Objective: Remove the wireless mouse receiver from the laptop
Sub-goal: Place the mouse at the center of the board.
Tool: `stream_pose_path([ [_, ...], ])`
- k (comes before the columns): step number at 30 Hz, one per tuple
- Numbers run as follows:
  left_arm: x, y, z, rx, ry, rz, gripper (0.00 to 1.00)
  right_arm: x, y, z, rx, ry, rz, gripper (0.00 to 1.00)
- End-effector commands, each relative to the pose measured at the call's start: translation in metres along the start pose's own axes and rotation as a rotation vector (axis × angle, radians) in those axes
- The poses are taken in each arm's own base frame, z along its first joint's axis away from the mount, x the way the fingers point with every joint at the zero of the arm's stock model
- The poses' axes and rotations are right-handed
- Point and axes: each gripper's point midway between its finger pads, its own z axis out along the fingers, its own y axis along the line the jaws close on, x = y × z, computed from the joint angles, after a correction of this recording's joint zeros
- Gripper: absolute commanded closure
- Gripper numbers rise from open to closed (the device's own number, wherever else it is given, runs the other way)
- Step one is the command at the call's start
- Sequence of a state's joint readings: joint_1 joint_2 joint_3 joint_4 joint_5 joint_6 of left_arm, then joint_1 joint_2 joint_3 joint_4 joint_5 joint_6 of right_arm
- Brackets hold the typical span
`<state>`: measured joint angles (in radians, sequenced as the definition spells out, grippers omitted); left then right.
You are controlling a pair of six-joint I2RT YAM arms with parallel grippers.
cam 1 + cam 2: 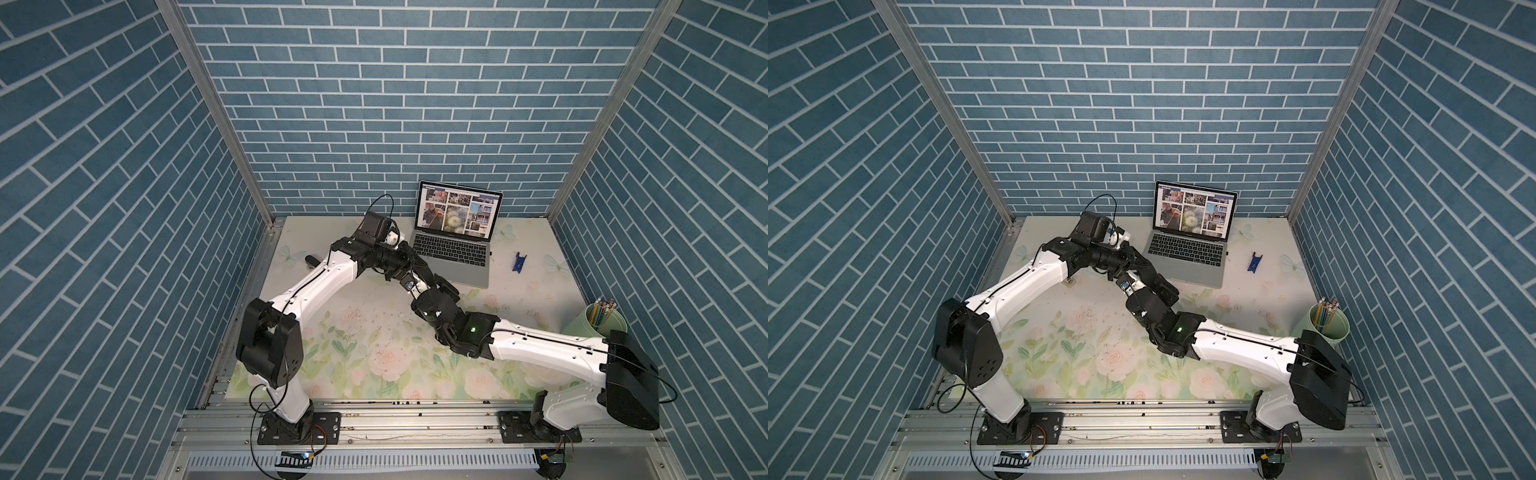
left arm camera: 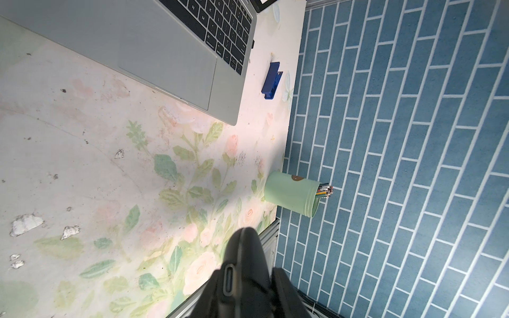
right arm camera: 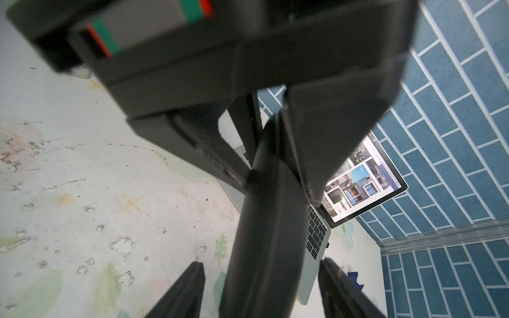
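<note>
A tiny black USB receiver stub (image 1: 491, 252) sits plugged into the right edge of a slim silver-grey laptop (image 1: 461, 272), well apart from both grippers. By the laptop's left edge, the left gripper (image 2: 249, 291) clamps a black oval mouse (image 2: 245, 256). The right gripper (image 3: 261, 291) straddles the mouse, jaws spread, not touching.

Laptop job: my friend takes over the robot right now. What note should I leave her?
Left gripper: shut on the black mouse, beside the laptop.
Right gripper: open, one finger on each side of the mouse, apparently with a gap on both sides.
The laptop: open at the back of the table, screen lit.
Wireless mouse receiver: plugged into the laptop's edge, on the side facing the blue plastic piece.
Done: nothing pulled out yet.
Left: probably free a gripper, reach that edge, pinch the tiny stub and pull it straight out.
</note>
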<state>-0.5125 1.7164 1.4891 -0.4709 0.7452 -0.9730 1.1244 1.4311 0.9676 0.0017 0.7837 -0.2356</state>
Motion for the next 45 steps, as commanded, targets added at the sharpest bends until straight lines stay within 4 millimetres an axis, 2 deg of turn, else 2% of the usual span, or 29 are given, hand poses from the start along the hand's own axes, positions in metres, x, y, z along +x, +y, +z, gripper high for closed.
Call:
stream_pose_path([
  [1, 0.005, -0.003, -0.006, 0.018, 0.007, 0.004, 0.82, -0.018, -0.016, -0.003, 0.049, -0.041, 0.042, 0.35],
  [6, 0.005, -0.002, -0.005, 0.018, 0.011, 0.003, 0.83, -0.018, -0.015, -0.001, 0.049, -0.043, 0.046, 0.43],
  [15, 0.006, -0.003, -0.006, 0.023, 0.013, 0.0, 0.82, -0.019, -0.011, 0.005, 0.046, -0.041, 0.039, 0.49],
  [24, 0.008, -0.003, -0.006, 0.025, 0.015, -0.001, 0.82, -0.021, -0.009, 0.007, 0.037, -0.042, 0.035, 0.79],
  [31, 0.007, -0.003, -0.006, 0.027, 0.015, 0.0, 0.82, -0.02, -0.007, 0.007, 0.028, -0.039, 0.028, 0.93],
  [32, 0.007, -0.003, -0.005, 0.03, 0.016, 0.001, 0.78, -0.02, -0.006, 0.007, 0.023, -0.038, 0.026, 0.95],
  [34, 0.005, -0.004, -0.005, 0.035, 0.014, 0.005, 0.62, -0.019, -0.005, 0.007, 0.017, -0.038, 0.026, 1.0],
  [41, -0.004, 0.0, -0.006, 0.04, -0.012, 0.017, 0.2, -0.019, 0.001, 0.006, -0.022, -0.039, 0.022, 1.0],
  [42, -0.006, 0.001, -0.008, 0.04, -0.022, 0.02, 0.11, -0.018, 0.002, 0.005, -0.028, -0.038, 0.022, 1.0],
  [44, -0.012, 0.003, -0.011, 0.037, -0.04, 0.03, 0.02, -0.016, 0.004, 0.004, -0.045, -0.031, 0.027, 1.0],
  [45, -0.016, 0.003, -0.013, 0.036, -0.052, 0.036, 0.0, -0.014, 0.005, 0.004, -0.054, -0.028, 0.028, 1.0],
])
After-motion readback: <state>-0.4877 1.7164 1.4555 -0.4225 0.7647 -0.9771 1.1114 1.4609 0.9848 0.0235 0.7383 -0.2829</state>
